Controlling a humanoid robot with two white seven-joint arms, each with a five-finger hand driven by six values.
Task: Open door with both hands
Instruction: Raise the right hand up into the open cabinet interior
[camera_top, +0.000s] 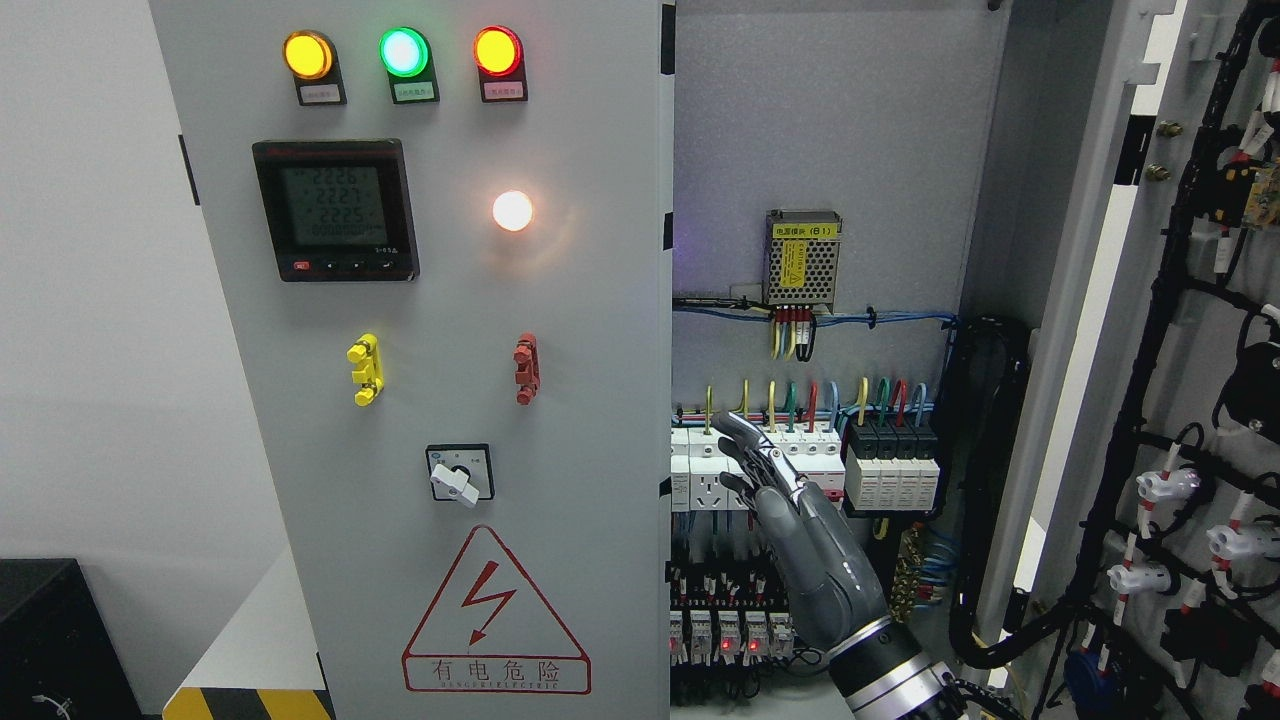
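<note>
With your right grey metal hand reaching fingers extended and empty into the cabinet, the grey panel left door just left of the fingertips still closed, hook its edge there and pull slowly, clear of breakers.

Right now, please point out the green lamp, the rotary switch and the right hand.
green lamp (404, 52), head view, lens centre
rotary switch (458, 482), head view, white knob
right hand (800, 520), head view, back of hand
</note>
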